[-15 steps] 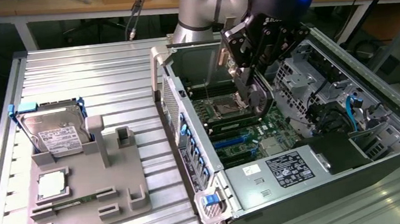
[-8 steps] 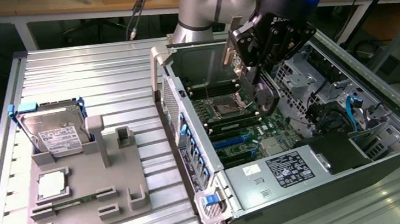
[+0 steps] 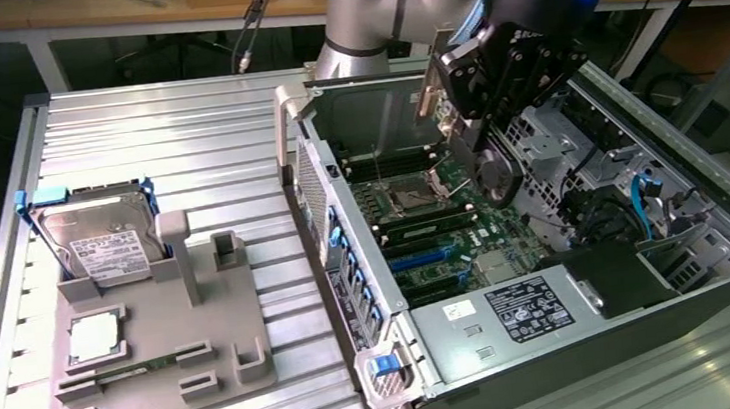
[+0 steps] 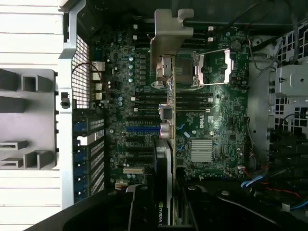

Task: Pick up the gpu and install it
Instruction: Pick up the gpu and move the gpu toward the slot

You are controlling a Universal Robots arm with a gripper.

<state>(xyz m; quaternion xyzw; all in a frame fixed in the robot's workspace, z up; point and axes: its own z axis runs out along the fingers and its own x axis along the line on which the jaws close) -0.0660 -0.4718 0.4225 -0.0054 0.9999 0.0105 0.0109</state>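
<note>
As the gripper (image 3: 473,139) is clamped on the gpu (image 3: 497,177), held edge-on above the motherboard (image 3: 443,242) in the open case (image 3: 363,114), the grip seemingly keeps its connector edge free; not seated.

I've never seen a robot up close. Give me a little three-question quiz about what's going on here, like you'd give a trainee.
1. True or false: the end effector grips the gpu over the open computer case.
2. Which part stands in the grey holder at the exterior view's left? A) hard drive B) keyboard C) screwdriver
3. Fill in: the green board beneath the gpu is the ____.
Key: 1 true; 2 A; 3 motherboard.
</note>
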